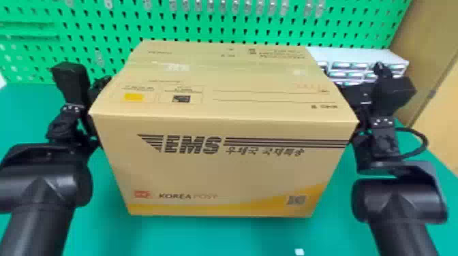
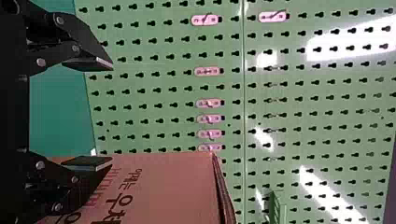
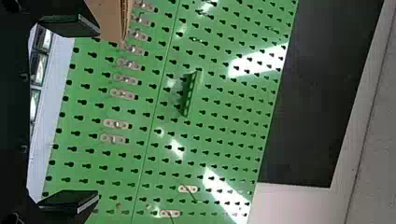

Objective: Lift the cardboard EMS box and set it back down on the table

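The cardboard EMS box [image 1: 225, 170] is level between my two arms, its lettered front towards me; a soft shadow lies on the green table [image 1: 218, 238] below its lower edge, so it looks raised. Against its left side is my left gripper [image 1: 100, 85], against its right side my right gripper [image 1: 354, 95]. In the left wrist view my left gripper [image 2: 111, 112] has its fingers wide apart, one overlapping the box [image 2: 173, 186]. My right gripper [image 3: 98, 113] is likewise spread, one finger by a corner of the box [image 3: 109, 18]. Neither grips anything between its fingers.
A green pegboard [image 1: 191, 20] with small hooks stands behind the box. At the back right is a white rack [image 1: 361, 56] of small compartments, close to the right gripper. A small white piece [image 1: 299, 252] lies at the table's near side.
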Robot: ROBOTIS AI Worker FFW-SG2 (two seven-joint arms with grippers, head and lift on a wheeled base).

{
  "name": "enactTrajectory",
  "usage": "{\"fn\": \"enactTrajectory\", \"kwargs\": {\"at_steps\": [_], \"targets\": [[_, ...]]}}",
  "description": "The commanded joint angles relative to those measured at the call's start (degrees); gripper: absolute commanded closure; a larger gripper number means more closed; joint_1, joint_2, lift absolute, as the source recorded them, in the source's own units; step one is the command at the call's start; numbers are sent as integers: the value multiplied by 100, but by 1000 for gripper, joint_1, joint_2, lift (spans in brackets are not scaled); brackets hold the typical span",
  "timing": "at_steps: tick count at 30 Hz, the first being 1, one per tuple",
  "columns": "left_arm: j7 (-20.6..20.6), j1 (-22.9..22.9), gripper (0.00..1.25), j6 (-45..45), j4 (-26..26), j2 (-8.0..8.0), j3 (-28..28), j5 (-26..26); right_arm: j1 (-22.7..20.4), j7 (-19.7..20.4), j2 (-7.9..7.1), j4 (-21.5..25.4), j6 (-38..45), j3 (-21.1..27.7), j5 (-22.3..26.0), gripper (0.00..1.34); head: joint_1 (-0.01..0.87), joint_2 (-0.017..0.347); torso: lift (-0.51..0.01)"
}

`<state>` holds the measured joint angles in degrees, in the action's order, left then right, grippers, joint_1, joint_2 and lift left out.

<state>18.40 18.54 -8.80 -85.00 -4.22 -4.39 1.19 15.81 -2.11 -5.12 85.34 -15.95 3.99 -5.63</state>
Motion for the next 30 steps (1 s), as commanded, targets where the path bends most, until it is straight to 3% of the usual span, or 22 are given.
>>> {"fn": "enactTrajectory", "kwargs": {"at_steps": [1,30], "targets": [[348,-26,524,-26,18,0,0,-66,1,0,2,0,13,-12,-26,78,678,-14,-100],[252,-474,529,18,211,0,44,-66,-412,0,90,-351,49,-38,-105,78,678,-14,-100]]}}
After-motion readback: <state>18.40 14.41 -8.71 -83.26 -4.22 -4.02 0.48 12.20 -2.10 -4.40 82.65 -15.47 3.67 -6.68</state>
